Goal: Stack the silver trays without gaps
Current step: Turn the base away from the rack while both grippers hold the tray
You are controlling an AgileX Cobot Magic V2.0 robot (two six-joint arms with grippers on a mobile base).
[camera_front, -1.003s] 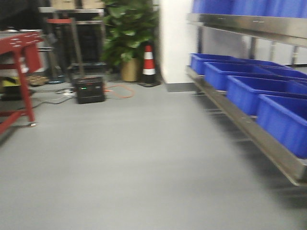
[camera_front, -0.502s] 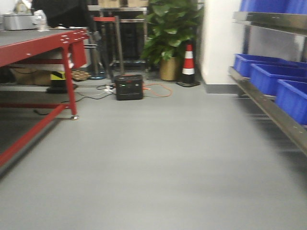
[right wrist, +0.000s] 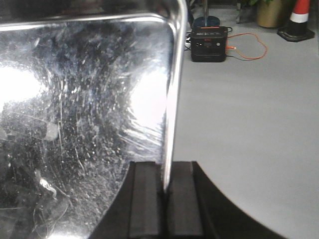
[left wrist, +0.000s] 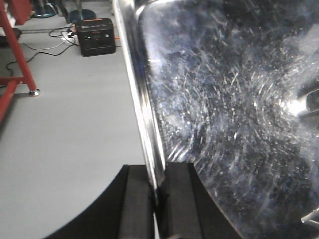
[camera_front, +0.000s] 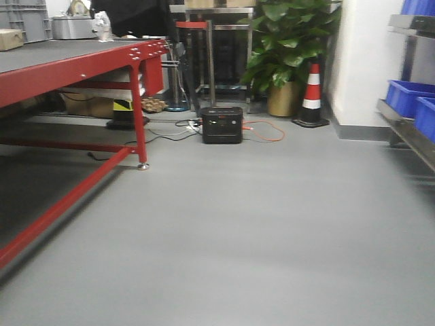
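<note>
Left fingers (left wrist: 135,204) at the bottom centre of the left wrist view are clamped on the thin rim of the silver tray (left wrist: 234,114). Right fingers (right wrist: 147,204) are pinching the opposite rim, bottom centre of the right wrist view. The tray hangs between my two arms, its scratched pan filling the right of one view and the left of the other, with bare floor (left wrist: 65,129) and a few objects beside it.

My worry is that both grips hold just a narrow lip. If one arm drifts from the other, I'd guess the rim twists or slides out, and it's a straight fall to the floor.

Ahead, the red tabletop (camera_front: 61,58) sits at upper left. The black power box (camera_front: 221,124) and its orange cable (camera_front: 268,132) lie upper centre, a snag if I roll that way. I see no second tray, so I can't judge the stacking alignment.
</note>
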